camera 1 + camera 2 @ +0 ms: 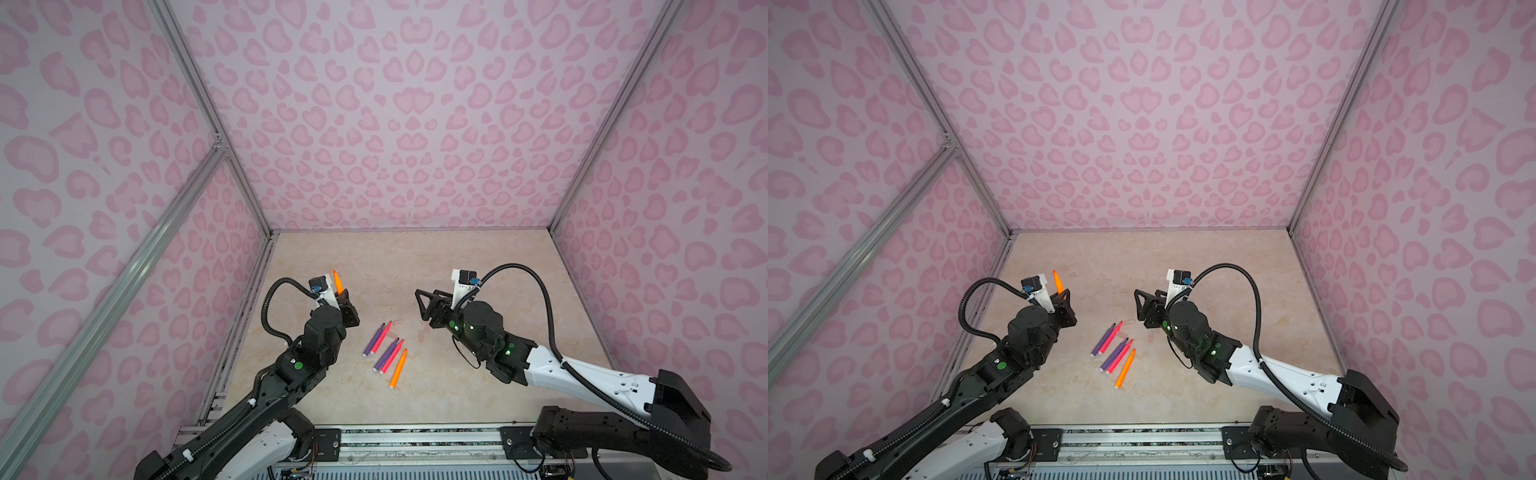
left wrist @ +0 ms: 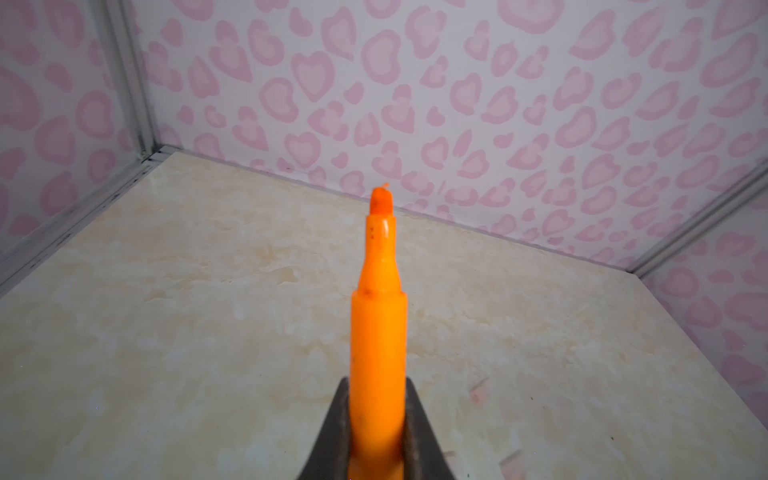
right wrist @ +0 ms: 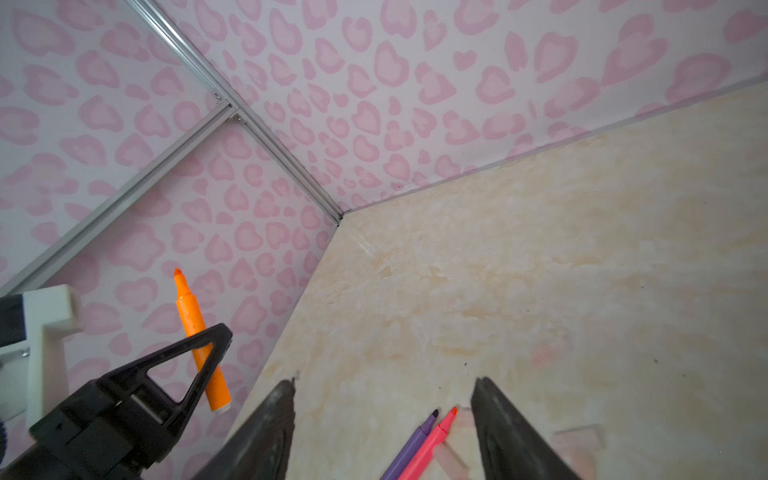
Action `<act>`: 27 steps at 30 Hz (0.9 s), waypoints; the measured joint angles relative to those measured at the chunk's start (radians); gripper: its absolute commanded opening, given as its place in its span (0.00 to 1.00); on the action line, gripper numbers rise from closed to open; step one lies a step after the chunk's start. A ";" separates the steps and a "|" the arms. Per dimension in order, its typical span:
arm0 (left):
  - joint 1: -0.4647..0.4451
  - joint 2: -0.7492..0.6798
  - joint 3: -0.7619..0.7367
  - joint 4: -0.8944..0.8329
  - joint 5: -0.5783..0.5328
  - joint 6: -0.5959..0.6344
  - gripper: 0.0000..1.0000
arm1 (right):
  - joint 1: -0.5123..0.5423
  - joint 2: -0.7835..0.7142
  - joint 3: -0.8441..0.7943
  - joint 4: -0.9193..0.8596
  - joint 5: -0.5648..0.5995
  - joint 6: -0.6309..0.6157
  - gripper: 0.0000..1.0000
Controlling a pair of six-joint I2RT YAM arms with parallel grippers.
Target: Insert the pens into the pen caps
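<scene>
l tool (image 1: 1064, 295) grips orange pen (image 1: 1057, 282), tip up

Top views high, looking down at table (image 1: 457, 270) (near-identical); wrist cameras close, forward-facing.

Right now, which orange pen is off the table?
The orange pen gripped by the left end effector; the other orange pen lies on the table beside a pink pen.

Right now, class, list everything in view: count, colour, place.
held orange pen: one, orange, gripped off the table
lying orange pen: one, orange, mid-table
purple pens: two, purple, mid-table, each beside a pink one
pink pens: two, pink, mid-table
pen caps: count unclear, clear, near the lying pens
table: one, beige
walls: three, pink-patterned, around table
left hand: one, black, shut on the held orange pen
right hand: one, black, open, empty
</scene>
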 measured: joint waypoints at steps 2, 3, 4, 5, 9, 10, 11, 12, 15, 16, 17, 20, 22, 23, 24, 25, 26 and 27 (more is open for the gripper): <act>0.003 0.011 -0.011 -0.032 0.018 -0.026 0.04 | -0.002 0.008 0.051 -0.068 0.051 0.000 0.65; 0.005 0.025 -0.023 -0.039 0.024 -0.039 0.03 | -0.004 0.014 0.073 -0.099 0.079 -0.002 0.61; 0.007 0.049 -0.028 -0.056 0.039 -0.055 0.04 | -0.004 0.021 0.088 -0.121 0.099 -0.006 0.59; 0.010 0.075 -0.027 -0.072 0.060 -0.063 0.04 | -0.005 0.033 0.103 -0.152 0.122 -0.013 0.57; 0.010 0.166 0.007 -0.087 0.143 -0.081 0.04 | -0.024 0.094 0.138 -0.262 0.175 -0.026 0.55; 0.010 0.182 0.009 -0.085 0.158 -0.084 0.04 | -0.033 0.109 0.143 -0.282 0.184 -0.026 0.54; 0.010 0.194 0.009 -0.086 0.171 -0.089 0.04 | -0.042 0.126 0.147 -0.301 0.190 -0.025 0.53; 0.010 0.202 0.009 -0.089 0.184 -0.091 0.04 | -0.054 0.146 0.153 -0.315 0.191 -0.025 0.52; 0.010 0.205 0.009 -0.089 0.214 -0.091 0.04 | -0.102 0.229 0.162 -0.333 0.157 0.002 0.48; 0.010 0.203 0.009 -0.084 0.229 -0.089 0.04 | -0.118 0.262 0.166 -0.342 0.135 0.009 0.48; 0.010 0.200 0.009 -0.081 0.238 -0.087 0.03 | -0.130 0.290 0.173 -0.352 0.115 0.015 0.48; 0.010 0.180 0.009 -0.066 0.259 -0.074 0.04 | -0.146 0.383 0.209 -0.373 0.060 0.031 0.50; 0.010 0.165 0.009 -0.060 0.267 -0.071 0.03 | -0.148 0.436 0.247 -0.389 0.033 0.035 0.50; 0.010 0.159 0.008 -0.057 0.267 -0.067 0.03 | -0.149 0.464 0.270 -0.396 0.022 0.036 0.50; 0.010 0.152 0.008 -0.055 0.267 -0.060 0.04 | -0.150 0.491 0.293 -0.402 0.010 0.039 0.50; 0.010 0.143 0.008 -0.051 0.266 -0.051 0.03 | -0.152 0.516 0.312 -0.402 0.000 0.043 0.50; 0.011 0.139 0.008 -0.048 0.266 -0.049 0.03 | -0.153 0.536 0.322 -0.401 -0.007 0.043 0.50; 0.011 0.135 0.008 -0.047 0.266 -0.046 0.03 | -0.154 0.560 0.332 -0.400 -0.019 0.044 0.50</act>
